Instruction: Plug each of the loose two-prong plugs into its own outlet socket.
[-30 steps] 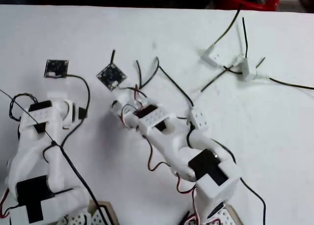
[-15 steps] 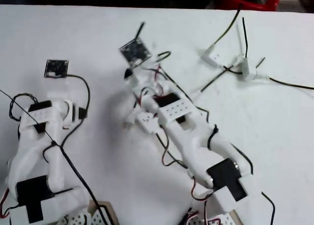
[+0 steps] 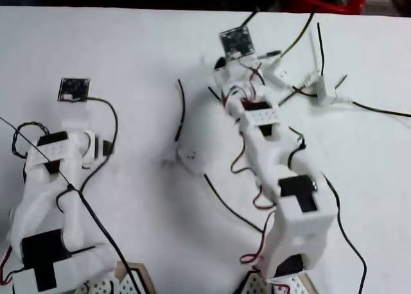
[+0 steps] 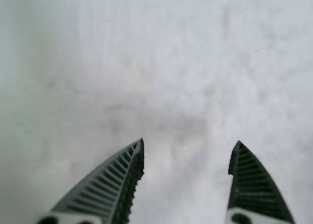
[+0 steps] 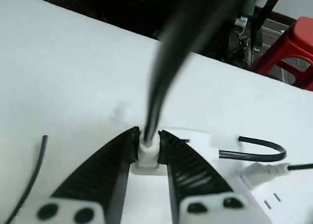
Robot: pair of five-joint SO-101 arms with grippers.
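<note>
Swung across from mid-surface to the far white plastic outlet socket [image 5: 198, 138] since a second ago, with right gripper [image 5: 146, 135] clenched on small white two-prong plug [image 5: 146, 158] just before it. Left gripper [image 4: 190, 142] released over bare white surface [image 4: 146, 62]. Line plug up square; push straight, no twisting.

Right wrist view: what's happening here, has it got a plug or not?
Yes. The right gripper is shut on a white two-prong plug, whose black cord runs up past the camera. It holds the plug just above the white table, close to an outlet socket. Whether the prongs are seated in anything cannot be seen. The left gripper is open over bare table, holding nothing. In the high view, another white socket block lies apart at mid-table.
</note>
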